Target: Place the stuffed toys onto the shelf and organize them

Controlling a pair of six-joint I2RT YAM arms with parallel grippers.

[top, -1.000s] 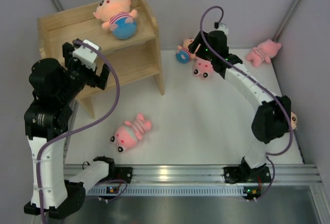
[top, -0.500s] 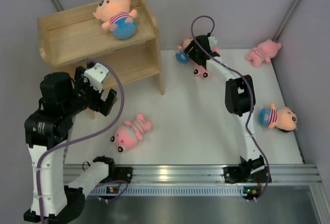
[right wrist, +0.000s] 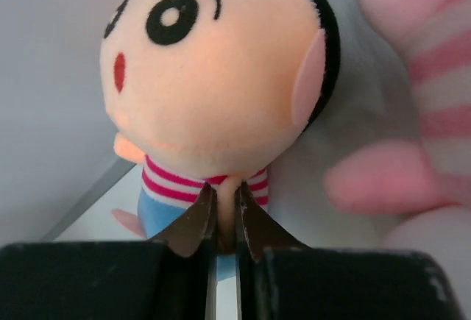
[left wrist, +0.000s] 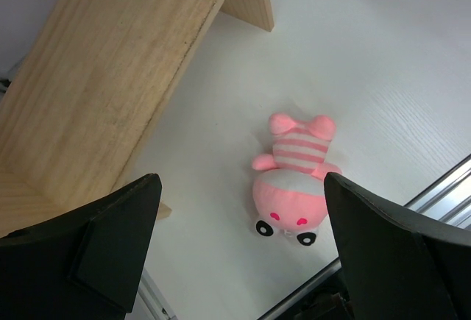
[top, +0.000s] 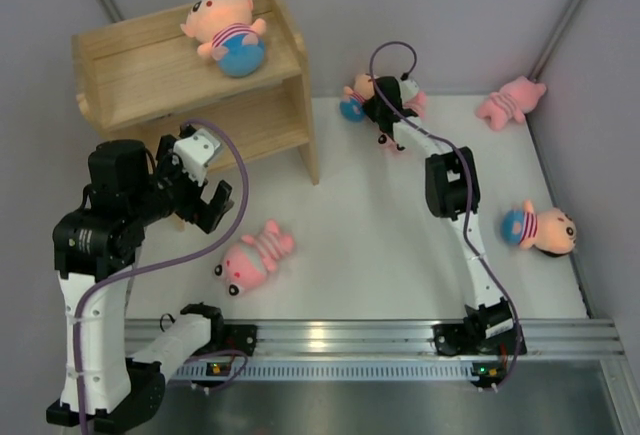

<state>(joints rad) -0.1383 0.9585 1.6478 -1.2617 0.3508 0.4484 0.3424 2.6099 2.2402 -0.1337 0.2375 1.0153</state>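
Observation:
One peach doll [top: 225, 30] lies on the top tier of the wooden shelf [top: 140, 65]. My right gripper [top: 380, 107] reaches to the back of the table and is shut on an arm of a second doll [top: 353, 97]. The right wrist view shows that doll's [right wrist: 213, 70] thin peach arm pinched between the jaws of the right gripper [right wrist: 227, 221]. A pink pig [right wrist: 423, 114] lies right beside it. My left gripper [top: 208, 195] hangs open in front of the shelf, above another pig [top: 255, 255]. That pig [left wrist: 294, 180] lies between the fingertips of the left gripper [left wrist: 243, 239], lower down.
A third pig [top: 510, 100] lies at the back right corner. Another doll [top: 540, 227] lies near the right wall. The shelf is close behind my left gripper. A metal rail [top: 380, 335] runs along the near edge.
My right gripper reached back and left to the doll and shut on its arm. My left arm came away from the shelf, rightward towards the near pig, still open.

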